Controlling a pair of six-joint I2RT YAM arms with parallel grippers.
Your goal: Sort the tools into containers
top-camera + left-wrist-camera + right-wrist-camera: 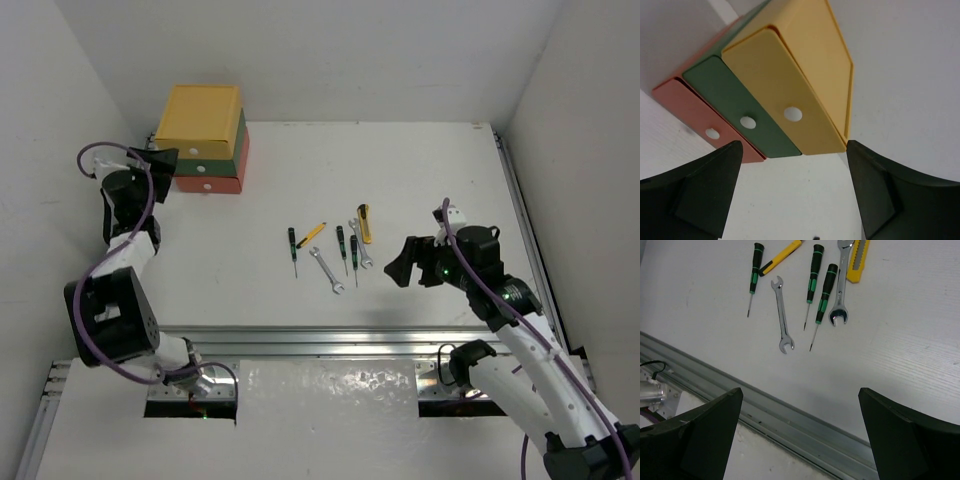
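Three stacked drawers, yellow (203,115), dark green (207,150) and red-orange (208,184), stand shut at the far left. In the left wrist view, yellow (785,85), green (727,95) and red (687,107) each show a white knob. My left gripper (163,163) is open and empty just in front of them (794,165). The tools lie mid-table: three black-handled screwdrivers (755,265) (814,270) (826,285), two wrenches (782,315) (841,285) and two utility knives (859,260). My right gripper (400,263) is open and empty, right of them (800,395).
A metal rail (330,340) runs along the table's near edge, also seen in the right wrist view (790,415). White walls enclose the table on the left, back and right. The drawers sit close to the left wall.
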